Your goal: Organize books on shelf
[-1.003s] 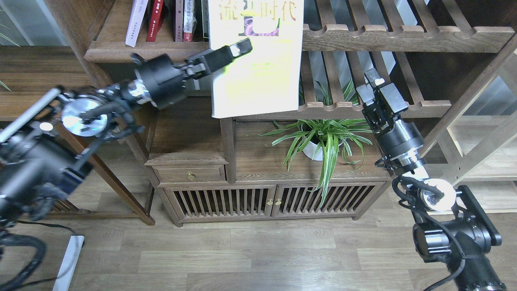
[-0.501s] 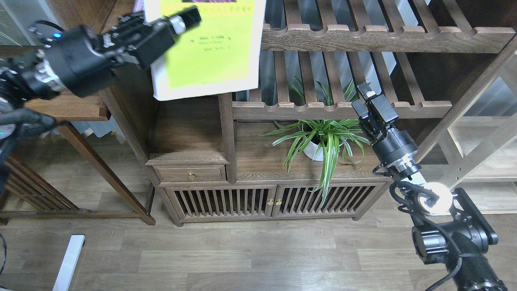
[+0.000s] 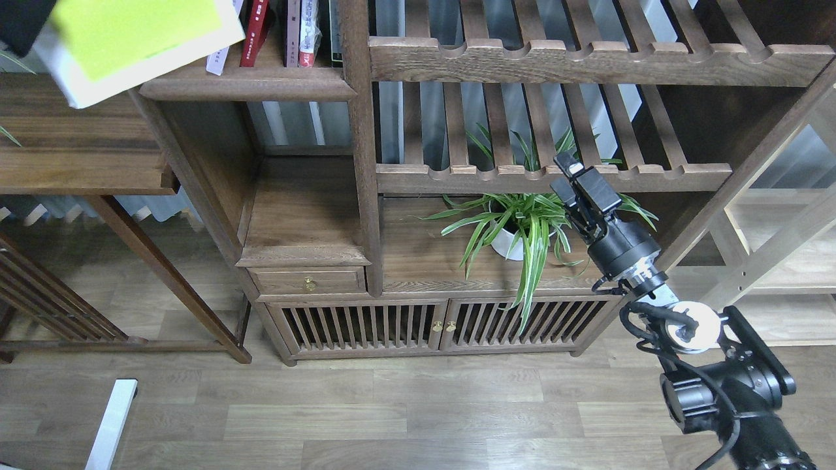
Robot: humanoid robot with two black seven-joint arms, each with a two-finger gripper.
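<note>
Dark-brown wood made up the shelf (image 3: 245,85), its thick rounded front edge carrying a row of upright books (image 3: 274,29) at the top of the picture. Off its left end, at the top-left corner, the large yellow-green book (image 3: 130,39) hung tilted in the air, its holder partly in sight. Smallest, the right gripper (image 3: 578,183) stood before the potted plant (image 3: 522,225), empty; I could not tell how far its fingers stood apart.

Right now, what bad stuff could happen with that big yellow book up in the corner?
The yellow-green book hangs tilted at the picture's top-left corner, its holder partly in view, so it might slip and fall. Swinging back, it could knock the standing books off the shelf.
</note>
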